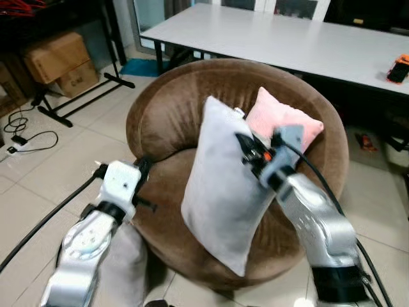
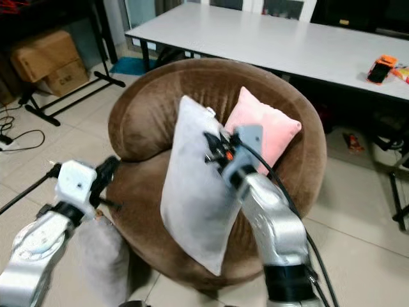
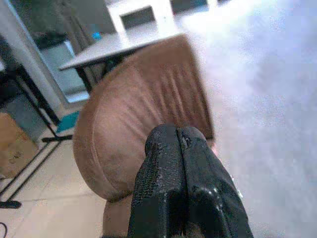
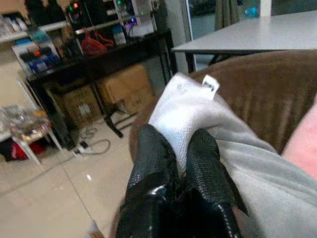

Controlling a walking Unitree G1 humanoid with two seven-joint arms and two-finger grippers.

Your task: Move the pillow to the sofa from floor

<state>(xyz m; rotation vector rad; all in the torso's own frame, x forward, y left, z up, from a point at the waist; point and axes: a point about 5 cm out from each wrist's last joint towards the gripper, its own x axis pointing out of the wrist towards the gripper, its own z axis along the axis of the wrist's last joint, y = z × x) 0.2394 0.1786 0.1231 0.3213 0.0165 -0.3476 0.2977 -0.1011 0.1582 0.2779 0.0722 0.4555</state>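
My right pincer is clamped on the grey pillow, its two black fingers pinching a fold of fabric near the top edge, close to the small white label. The grey pillow stands upright and slightly tilted on the seat of the round brown sofa, its lower corner hanging over the seat's front edge at about six o'clock. Behind it, toward one o'clock, a pink pillow leans against the sofa's backrest, touching the grey one.

My left pincer has its fingers pressed together, holding nothing, and sits just beside the sofa's front rim at about eight o'clock from the grey pillow. Below my left arm, a second grey cushion lies on the tiled floor against the sofa's base.

Beyond the sofa, at twelve o'clock, a long white tabletop runs across, with an orange-and-black device near its far right end. At ten o'clock, cardboard boxes sit beside a black stand, and a cable lies on the floor at nine o'clock.
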